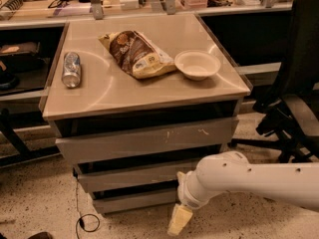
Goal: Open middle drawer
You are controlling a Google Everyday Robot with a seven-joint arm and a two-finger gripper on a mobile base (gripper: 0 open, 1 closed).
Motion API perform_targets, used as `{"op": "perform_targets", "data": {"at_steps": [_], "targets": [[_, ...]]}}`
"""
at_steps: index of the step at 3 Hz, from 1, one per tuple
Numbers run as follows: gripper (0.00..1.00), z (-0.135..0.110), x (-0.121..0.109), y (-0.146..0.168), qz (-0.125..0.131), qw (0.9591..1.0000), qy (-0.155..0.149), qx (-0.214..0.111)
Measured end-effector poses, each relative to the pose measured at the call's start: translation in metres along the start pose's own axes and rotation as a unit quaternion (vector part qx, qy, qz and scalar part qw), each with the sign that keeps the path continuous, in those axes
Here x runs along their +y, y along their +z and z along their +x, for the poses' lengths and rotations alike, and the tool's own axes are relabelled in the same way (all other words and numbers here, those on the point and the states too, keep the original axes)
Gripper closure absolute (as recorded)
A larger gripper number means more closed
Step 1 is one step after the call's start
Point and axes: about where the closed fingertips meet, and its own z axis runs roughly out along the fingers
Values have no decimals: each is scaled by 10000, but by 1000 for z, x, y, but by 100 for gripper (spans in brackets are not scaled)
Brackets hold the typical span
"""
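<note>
The surface (124, 96) is pale beige. On it are a silver can (71, 69), a brown-and-cream snack bag (137, 54) and a cream bowl (197, 64). The top drawer (144, 139) is grey with white scratch marks; the middle drawer (124, 177) is plain grey. The end effector (178, 220), low before the drawers over speckled floor (35, 203), is pale yellow on a white arm (249, 177). The chair (301, 78) is black.

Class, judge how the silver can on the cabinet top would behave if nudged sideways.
The can lies on its side, so it would probably roll. Its shiny skin may be slippery. The gripper hangs low before the bottom drawer, far from it.
</note>
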Motion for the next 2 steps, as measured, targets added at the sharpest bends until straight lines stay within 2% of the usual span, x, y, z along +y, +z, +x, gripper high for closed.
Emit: {"op": "perform_targets", "data": {"at_steps": [1,2], "targets": [[0,-4,-34,13,586,9982,-73,78],[0,-8,-70,18,1013,9948,-9,-49]]}}
